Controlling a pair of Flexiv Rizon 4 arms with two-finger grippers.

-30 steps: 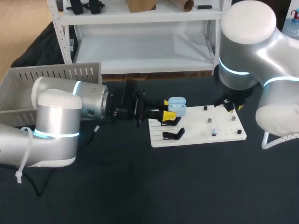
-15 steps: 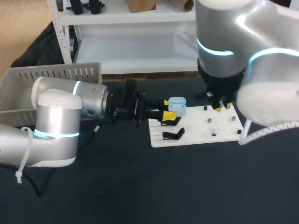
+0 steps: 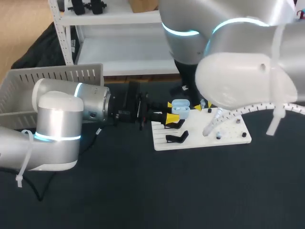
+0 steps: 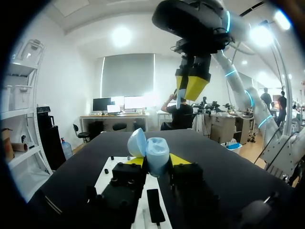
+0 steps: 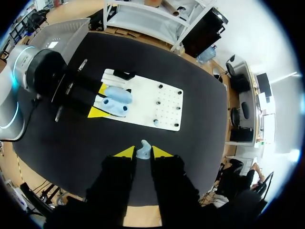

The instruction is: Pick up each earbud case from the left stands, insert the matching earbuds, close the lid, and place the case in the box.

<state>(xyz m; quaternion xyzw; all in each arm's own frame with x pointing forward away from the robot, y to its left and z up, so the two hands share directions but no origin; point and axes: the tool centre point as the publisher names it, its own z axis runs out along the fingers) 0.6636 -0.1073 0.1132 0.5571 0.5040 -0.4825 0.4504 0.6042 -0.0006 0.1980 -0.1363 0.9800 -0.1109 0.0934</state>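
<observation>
A light-blue earbud case [image 3: 180, 108] with its lid open is held at the left end of the white board [image 3: 228, 136]. My left gripper [image 3: 170, 110] is shut on the case [image 4: 153, 153] from both sides. My right gripper [image 5: 143, 152] is shut on a small light-blue earbud [image 5: 143, 151]. In the head view the right gripper [image 3: 203, 106] hangs just right of the case. From the left wrist it shows up high, ahead of and above the open case, as yellow fingers [image 4: 191, 88]. In the right wrist view the case [image 5: 116, 101] is held up over the board [image 5: 157, 107].
A black stand [image 3: 177, 138] sits on the board's near left part, and small black pegs [image 3: 244, 134] dot its right half. A grey slatted basket [image 3: 28, 88] stands at the back left. My bulky right arm hides much of the table's back right in the head view.
My right arm has swung left across the board, bringing its gripper from the board's far right end to just beside the open case. The left arm and case have stayed put.
</observation>
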